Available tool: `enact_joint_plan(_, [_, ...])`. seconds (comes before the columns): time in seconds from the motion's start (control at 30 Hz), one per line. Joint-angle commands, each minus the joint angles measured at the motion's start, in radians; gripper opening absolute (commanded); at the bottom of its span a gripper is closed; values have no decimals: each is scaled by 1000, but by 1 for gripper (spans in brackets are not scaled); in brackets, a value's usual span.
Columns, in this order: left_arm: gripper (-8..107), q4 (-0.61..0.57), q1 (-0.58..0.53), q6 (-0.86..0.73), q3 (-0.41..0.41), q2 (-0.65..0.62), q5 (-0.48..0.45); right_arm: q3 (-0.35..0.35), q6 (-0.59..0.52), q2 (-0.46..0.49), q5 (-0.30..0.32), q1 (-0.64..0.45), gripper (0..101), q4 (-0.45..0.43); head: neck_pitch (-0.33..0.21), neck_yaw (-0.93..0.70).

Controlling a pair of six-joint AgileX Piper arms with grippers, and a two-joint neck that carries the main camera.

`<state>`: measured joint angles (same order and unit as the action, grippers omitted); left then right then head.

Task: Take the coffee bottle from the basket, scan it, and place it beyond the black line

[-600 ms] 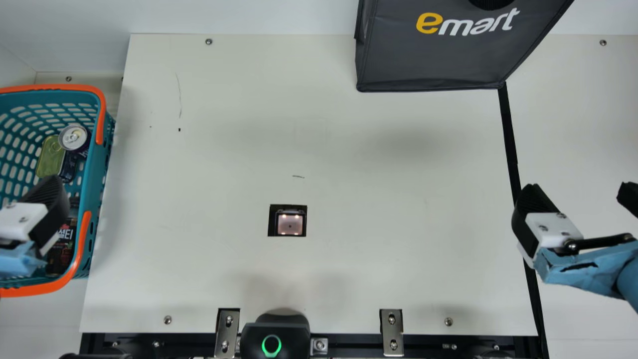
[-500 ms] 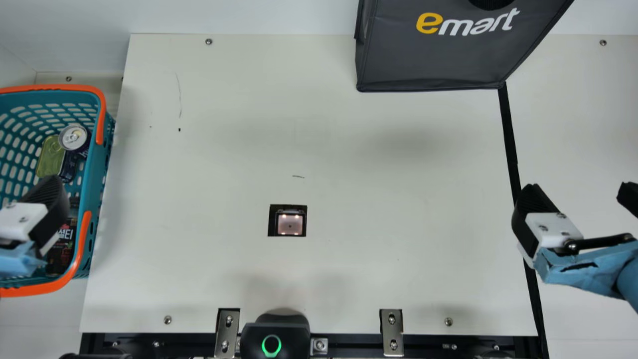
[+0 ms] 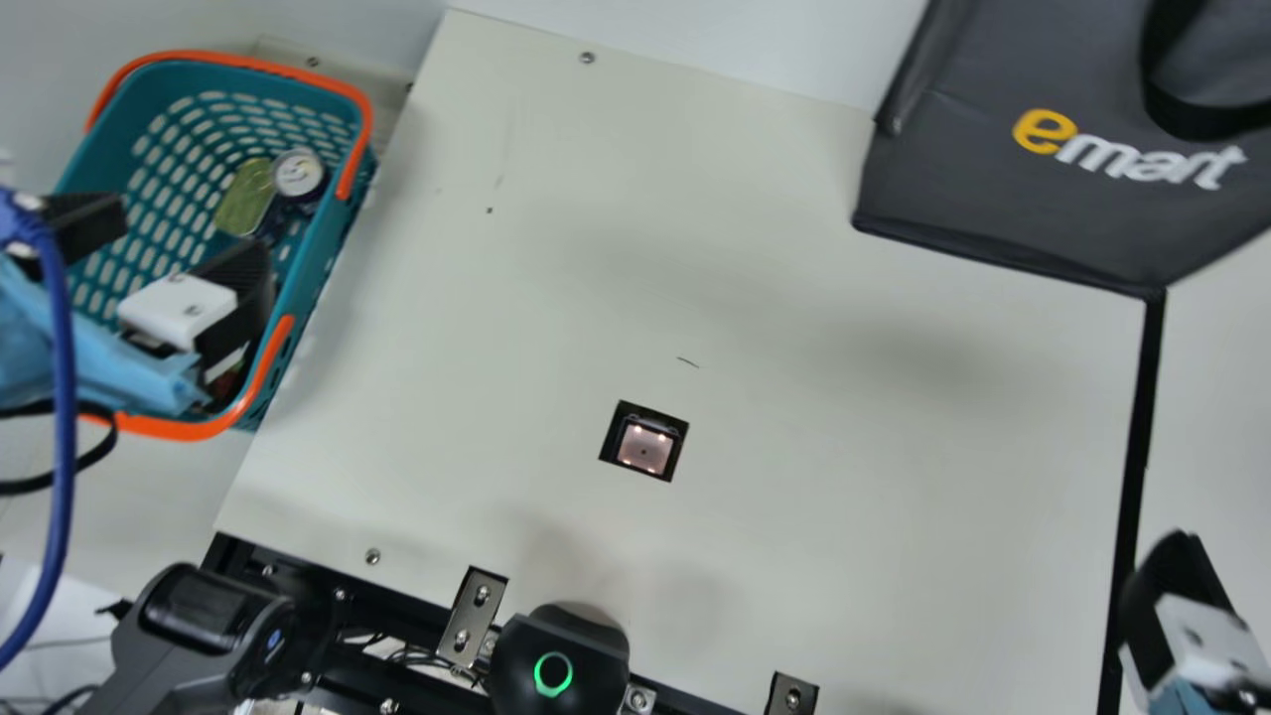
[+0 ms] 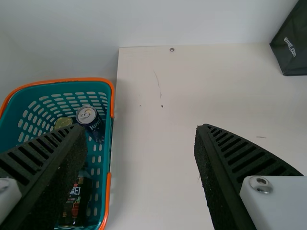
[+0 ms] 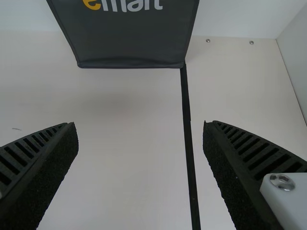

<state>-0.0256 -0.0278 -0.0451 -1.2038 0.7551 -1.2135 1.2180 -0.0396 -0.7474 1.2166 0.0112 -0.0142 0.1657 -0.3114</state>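
The coffee bottle (image 4: 76, 199) is resting inside the teal basket (image 3: 336, 253), which is sitting at the upper left of the main view. The left end effector (image 3: 194, 238) is hanging over that basket, its fingers standing wide with nothing between them; the right end effector (image 5: 141, 127) is also gaping empty. The task is apparently awaiting the pick; the next move is calling for lowering the left fingers around the bottle, closing, and lifting clear of the rim, with the scanner (image 3: 644, 449) and black line (image 3: 1142, 427) coming afterwards.
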Motion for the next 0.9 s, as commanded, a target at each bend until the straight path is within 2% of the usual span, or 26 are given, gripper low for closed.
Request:
enact_joint_plan(0.0, [90,0,0,0,0,0,0,0,0,0,0,0,91,0,-27,-10])
enact_joint_plan(0.87, [90,35,30,27,12,8,13,0,0,0,-1,0,91,0,-27,-10])
